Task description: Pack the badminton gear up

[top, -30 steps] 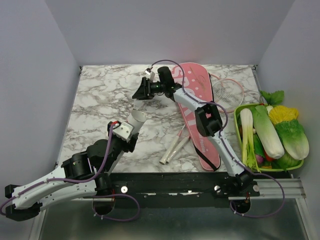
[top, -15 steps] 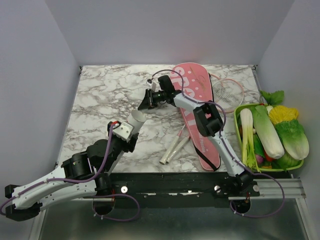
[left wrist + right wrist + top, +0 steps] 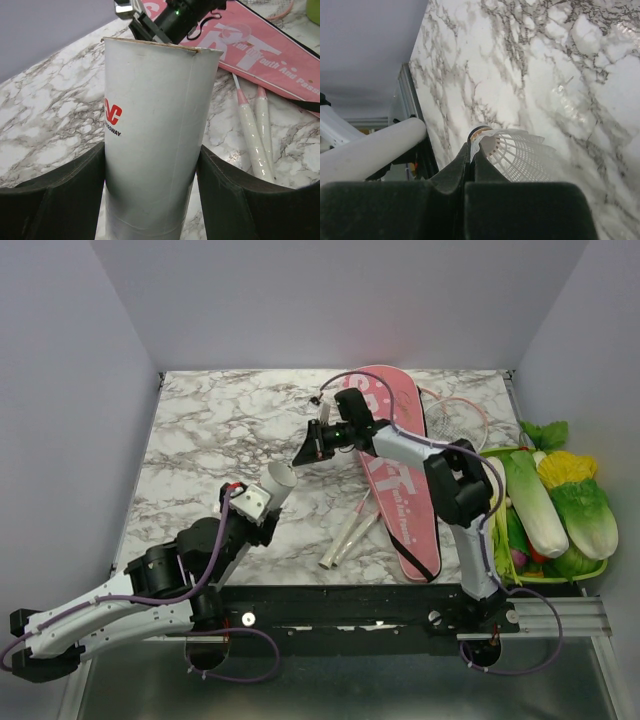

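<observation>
A long white tube stands between the pads of my left gripper, which is shut on it. Seen from above, the tube has its open mouth tilted up towards the table's middle. My right gripper is shut on the skirt rim of a white plastic shuttlecock. It hovers over the marble just beyond the tube's mouth. The pink "SPORT" bag lies flat to the right. Two pink-white racket handles rest beside it, and a racket head pokes out behind it.
A green basket with toy vegetables stands at the right edge. Grey walls close in the left, right and back of the marble table. A black rail runs along the near edge.
My right gripper has closed on the shuttlecock and moved right and nearer, towards the tube's mouth. Its elbow has swung right. The left arm has held the tube almost still.
</observation>
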Tool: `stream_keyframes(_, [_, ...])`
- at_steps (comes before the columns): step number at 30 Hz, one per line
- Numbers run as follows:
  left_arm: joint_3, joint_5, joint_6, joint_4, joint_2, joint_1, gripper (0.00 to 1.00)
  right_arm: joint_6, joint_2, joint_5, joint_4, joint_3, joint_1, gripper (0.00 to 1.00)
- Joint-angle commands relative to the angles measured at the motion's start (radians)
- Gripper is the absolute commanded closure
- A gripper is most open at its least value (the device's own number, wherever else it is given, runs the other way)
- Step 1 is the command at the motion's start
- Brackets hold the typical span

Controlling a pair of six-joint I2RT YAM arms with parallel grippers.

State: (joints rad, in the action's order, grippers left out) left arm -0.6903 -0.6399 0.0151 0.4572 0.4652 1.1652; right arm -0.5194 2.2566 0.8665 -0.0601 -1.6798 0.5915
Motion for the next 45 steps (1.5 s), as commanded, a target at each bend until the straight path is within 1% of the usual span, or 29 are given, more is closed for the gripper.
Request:
stream_keyframes(1, [0.0,0.095,0.114,0.044,0.026,-0.006,1.0,0.105,-0.245,-0.105,0.013,0.156,0.01,0.99])
stream_keyframes(2, [0.005,0.114,0.111,0.041,0.036,-0.004,1.0,0.116,-0.29,-0.136,0.009,0.185,0.008,0.99])
stream_keyframes(3, [0.006,0.153,0.108,0.034,0.042,-0.006,1.0,0.122,-0.38,-0.15,0.006,0.219,0.01,0.99])
stream_keyframes(5, [0.0,0.184,0.095,0.026,0.071,-0.006,1.0,0.163,-0.461,-0.178,-0.003,0.302,0.016,0.99])
stream_keyframes(6, [-0.002,0.218,0.092,0.026,0.081,-0.004,1.0,0.183,-0.541,-0.19,-0.041,0.317,0.024,0.99])
stream_keyframes(9, [-0.002,0.281,0.085,0.009,0.104,-0.006,1.0,0.251,-0.647,-0.243,-0.117,0.362,0.051,0.99])
stream_keyframes(10, [-0.002,0.32,0.083,-0.003,0.11,-0.006,1.0,0.274,-0.713,-0.26,-0.138,0.37,0.068,0.99])
stream_keyframes(15, [-0.002,0.391,0.072,-0.014,0.133,-0.006,1.0,0.326,-0.886,-0.36,-0.221,0.426,0.119,0.99])
stream_keyframes(17, [-0.002,0.402,0.072,-0.018,0.132,-0.006,1.0,0.335,-0.964,-0.368,-0.239,0.445,0.129,0.99])
stream_keyframes(21, [0.005,0.416,0.074,-0.029,0.121,-0.006,1.0,0.344,-1.048,-0.344,-0.308,0.453,0.142,0.99])
stream_keyframes(24, [0.005,0.424,0.074,-0.034,0.113,-0.006,1.0,0.363,-1.077,-0.333,-0.366,0.434,0.152,0.99])
stream_keyframes(28, [0.008,0.437,0.071,-0.043,0.107,-0.006,1.0,0.358,-1.091,-0.29,-0.392,0.439,0.168,0.99])
stream_keyframes(35, [0.011,0.456,0.071,-0.054,0.096,-0.006,1.0,0.328,-1.063,-0.262,-0.365,0.457,0.214,0.99])
stream_keyframes(40, [0.011,0.453,0.072,-0.055,0.087,-0.006,1.0,0.295,-1.043,-0.213,-0.323,0.474,0.251,0.99])
stream_keyframes(44, [0.014,0.448,0.072,-0.06,0.064,-0.006,1.0,0.28,-1.033,-0.208,-0.308,0.479,0.281,0.99])
stream_keyframes(45, [0.015,0.451,0.072,-0.061,0.058,-0.006,1.0,0.274,-1.029,-0.186,-0.302,0.482,0.286,0.99])
